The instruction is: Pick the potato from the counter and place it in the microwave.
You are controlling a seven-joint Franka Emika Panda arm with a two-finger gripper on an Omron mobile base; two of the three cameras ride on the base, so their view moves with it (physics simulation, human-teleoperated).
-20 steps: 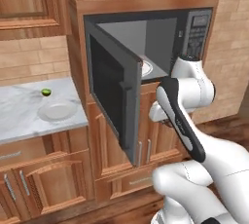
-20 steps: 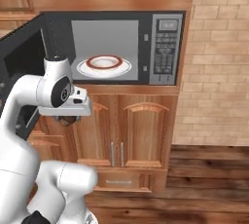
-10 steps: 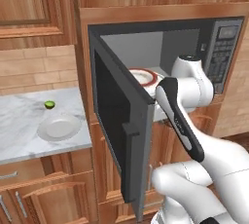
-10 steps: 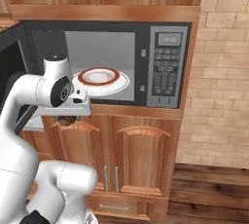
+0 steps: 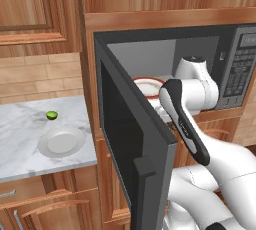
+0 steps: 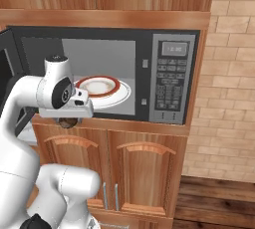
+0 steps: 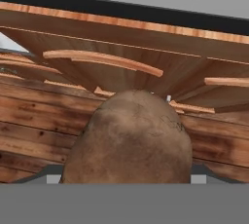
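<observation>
Fingers (image 6: 68,122) clenched on the lumpy dark-brown potato (image 7: 129,140), held just below the front lip of the black box microwave (image 6: 169,76), over the wooden cabinet fronts. Base has closed in over the last second: the oven cavity sits nearer and larger, so transport is nearly done; lift and insert remain, I'd judge. Big dark door (image 5: 135,144) swung wide at the arm's left. White red-rimmed plate (image 6: 102,89) takes much of the cavity floor; roof is low. Marbled bench (image 5: 20,144) left behind.
</observation>
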